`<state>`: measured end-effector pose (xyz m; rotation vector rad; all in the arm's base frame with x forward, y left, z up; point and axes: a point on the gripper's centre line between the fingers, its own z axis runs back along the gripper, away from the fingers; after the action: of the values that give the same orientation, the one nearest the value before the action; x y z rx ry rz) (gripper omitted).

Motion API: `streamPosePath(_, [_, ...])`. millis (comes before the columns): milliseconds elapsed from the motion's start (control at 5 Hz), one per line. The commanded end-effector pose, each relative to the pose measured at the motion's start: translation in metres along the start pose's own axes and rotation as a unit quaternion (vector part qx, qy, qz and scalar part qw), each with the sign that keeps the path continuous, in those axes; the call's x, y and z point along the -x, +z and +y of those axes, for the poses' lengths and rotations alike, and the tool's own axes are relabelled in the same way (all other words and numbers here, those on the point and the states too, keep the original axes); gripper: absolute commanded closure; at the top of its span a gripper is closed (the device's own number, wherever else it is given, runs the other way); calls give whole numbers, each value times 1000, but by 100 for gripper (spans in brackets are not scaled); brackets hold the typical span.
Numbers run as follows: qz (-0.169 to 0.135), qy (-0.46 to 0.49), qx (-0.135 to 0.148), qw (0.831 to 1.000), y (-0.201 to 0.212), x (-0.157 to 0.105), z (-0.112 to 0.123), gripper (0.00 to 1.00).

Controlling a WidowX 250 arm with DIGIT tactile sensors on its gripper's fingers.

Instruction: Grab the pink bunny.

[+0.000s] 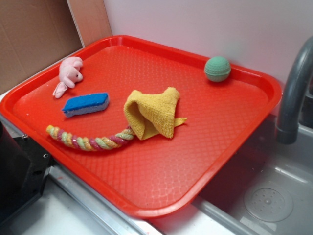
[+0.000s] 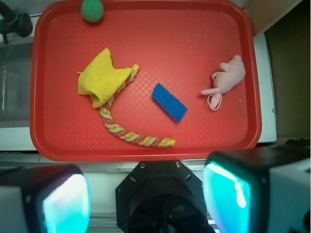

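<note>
Jaws spread wide apart, holding nothing. Wrist view: gripper (image 2: 146,196), two broad fingers (image 2: 65,201) with glossy teal-lit pads at the lower edge, black housing between them, poised off the near rim of the tray (image 2: 146,151). Tray: red plastic, rectangular, rounded corners, diamond-embossed floor. Pink bunny (image 2: 226,78): pale plush, soft and rounded, lying flat at the tray's right end, one looped ear trailing toward the near rim. Blue sponge (image 2: 169,102): oblong block, set diagonally mid-tray, well apart from the bunny. Rope (image 2: 129,133): twisted multicolour cord, curving from the near rim up under the yellow cloth (image 2: 103,77), a crumpled terry square. Green ball (image 2: 92,9): knitted, at the far rim.

Exterior view: pink bunny (image 1: 69,74) near the tray's (image 1: 205,147) far left corner, just beyond the white-edged sponge (image 1: 86,104). Cloth (image 1: 152,111) folded in a peak over the rope's (image 1: 85,140) end. Ball (image 1: 217,68) by the far rim. Grey curved faucet (image 1: 293,93) and steel sink (image 1: 266,196) at right.
</note>
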<state>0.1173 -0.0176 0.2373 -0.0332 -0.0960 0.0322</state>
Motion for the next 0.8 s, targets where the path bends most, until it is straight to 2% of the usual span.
streamPosePath(0, [0, 0, 0, 1000, 0, 0, 0, 0])
streamPosePath(200, [38, 129, 17, 991, -46, -20, 51, 0])
streamPosePath(400, [15, 250, -5, 968, -64, -36, 93, 0])
streamPosePath(600, [-58, 348, -23, 935, -76, -34, 111, 0])
